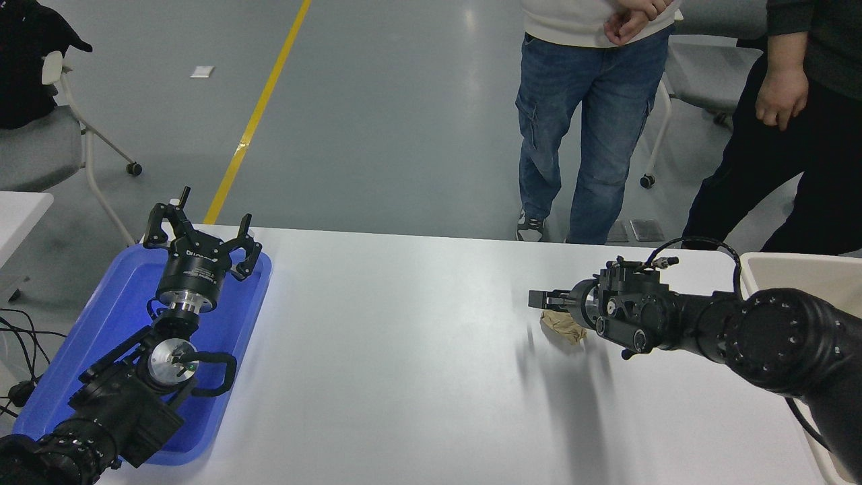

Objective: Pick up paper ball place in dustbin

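The paper ball [560,326], a tan wrinkly lump, lies on the white table [404,350] at the right, partly covered by my right gripper. My right gripper [537,298] points left just above and past the ball's far-left side. Its fingers look pressed together, with nothing between them. The dustbin [794,264] shows as a beige rim at the right edge, behind my right arm. My left gripper [200,232] is parked open over the blue tray [108,316] at the lower left.
Two people stand at the far side of the table: one in jeans [586,121], one in dark trousers [788,168] with a hand hanging down. Wheeled chairs stand on the floor at the far left [40,135] and behind the people.
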